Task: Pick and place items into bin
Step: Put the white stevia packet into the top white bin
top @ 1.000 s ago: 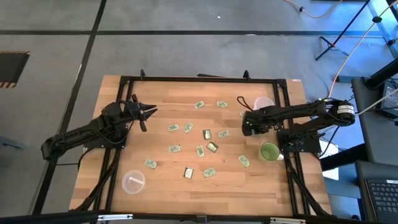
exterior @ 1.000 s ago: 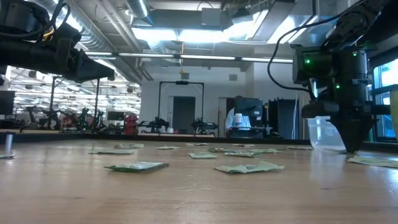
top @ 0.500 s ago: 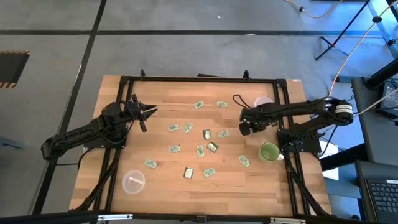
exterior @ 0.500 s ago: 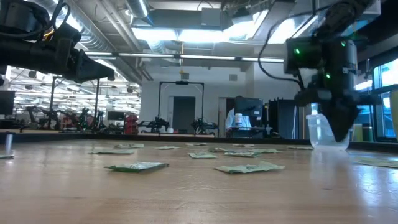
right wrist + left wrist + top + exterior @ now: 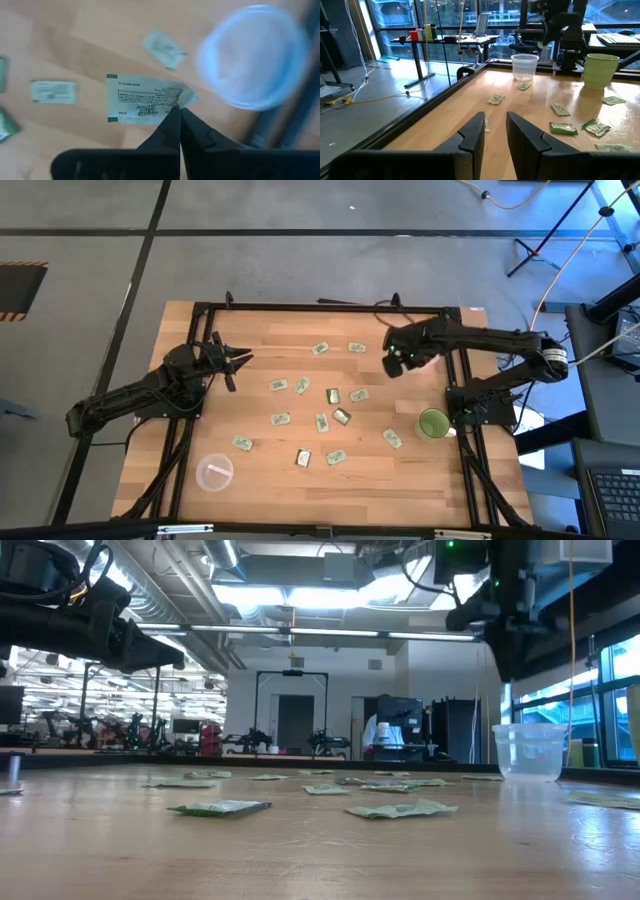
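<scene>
Several small pale green and white packets [image 5: 322, 421] lie flat on the wooden table [image 5: 200, 430]. My right gripper [image 5: 397, 363] hangs high over the table's far right part, shut on one white packet [image 5: 142, 97]. Just beyond it stands a clear plastic cup [image 5: 255, 55], the bin, upright on its base [image 5: 530, 772]. My left gripper [image 5: 236, 364] waits level at the table's left side, its fingers [image 5: 470, 137] apart with nothing between them. My right gripper pinches the white packet at one corner [image 5: 176, 102] between its two fingertips. The fingers come from above, pointing steeply down. The packet is lifted clear of the table and juts out sideways from the fingertips, roughly flat, its printed face toward the camera.
A green cup [image 5: 433, 423] stands at the right edge, nearer the front. A second clear cup [image 5: 215, 472] sits at the near left. Black frame rails [image 5: 320, 307] run along the table's edges. Bare wood lies between the left gripper and the packets.
My right gripper, staying shut, has risen well above the table and drifted a little toward the far edge. The white packet has come up with it, lifted clear of the wood.
</scene>
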Tool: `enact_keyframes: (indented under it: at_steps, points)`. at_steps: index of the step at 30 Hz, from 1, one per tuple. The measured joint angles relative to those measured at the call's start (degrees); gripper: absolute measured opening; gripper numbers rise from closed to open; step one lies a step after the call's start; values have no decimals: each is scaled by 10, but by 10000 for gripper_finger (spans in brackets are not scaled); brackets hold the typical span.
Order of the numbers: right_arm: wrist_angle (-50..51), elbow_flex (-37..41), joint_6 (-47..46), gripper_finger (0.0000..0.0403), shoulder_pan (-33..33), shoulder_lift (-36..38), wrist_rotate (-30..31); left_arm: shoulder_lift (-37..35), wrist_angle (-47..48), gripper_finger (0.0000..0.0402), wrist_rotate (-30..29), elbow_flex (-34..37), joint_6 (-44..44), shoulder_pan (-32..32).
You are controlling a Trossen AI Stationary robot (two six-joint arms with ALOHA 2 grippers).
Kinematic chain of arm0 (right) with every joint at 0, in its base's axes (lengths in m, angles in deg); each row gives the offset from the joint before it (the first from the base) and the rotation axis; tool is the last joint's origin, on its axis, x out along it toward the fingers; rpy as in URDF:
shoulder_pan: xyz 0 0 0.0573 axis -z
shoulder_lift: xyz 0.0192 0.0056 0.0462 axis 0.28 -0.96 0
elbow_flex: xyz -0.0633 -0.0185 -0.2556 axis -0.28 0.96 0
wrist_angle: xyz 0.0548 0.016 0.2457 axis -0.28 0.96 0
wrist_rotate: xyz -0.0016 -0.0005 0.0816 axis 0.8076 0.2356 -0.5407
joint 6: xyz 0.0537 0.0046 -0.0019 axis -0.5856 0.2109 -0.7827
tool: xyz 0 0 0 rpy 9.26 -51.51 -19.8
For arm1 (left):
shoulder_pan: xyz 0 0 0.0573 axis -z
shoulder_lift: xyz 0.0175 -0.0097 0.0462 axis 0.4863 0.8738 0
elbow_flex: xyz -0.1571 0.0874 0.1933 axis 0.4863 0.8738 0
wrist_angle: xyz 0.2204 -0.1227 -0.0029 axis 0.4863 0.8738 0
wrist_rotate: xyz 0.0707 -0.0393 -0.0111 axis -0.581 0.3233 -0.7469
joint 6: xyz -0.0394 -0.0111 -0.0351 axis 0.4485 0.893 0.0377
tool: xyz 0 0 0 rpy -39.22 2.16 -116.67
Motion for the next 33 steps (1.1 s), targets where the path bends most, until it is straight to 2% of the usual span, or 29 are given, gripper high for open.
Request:
enact_keyframes:
  at_steps: [5, 12, 18, 26, 33]
  points:
    - [72, -31, -24, 5, 50, 1, 12, 0, 0, 75, 0, 0, 0, 0]
    - [76, 12, -27, 5, 129, 1, 14, 0, 0, 75, 0, 0, 0, 0]
    - [21, 75, -12, 5, 180, 0, 14, 0, 0, 75, 0, 0, 0, 0]
    - [-115, 143, 45, 5, 218, 0, 13, 0, 0, 75, 0, 0, 0, 0]
    - [-133, 160, 63, 5, 224, 0, 18, 0, 0, 75, 0, 0, 0, 0]
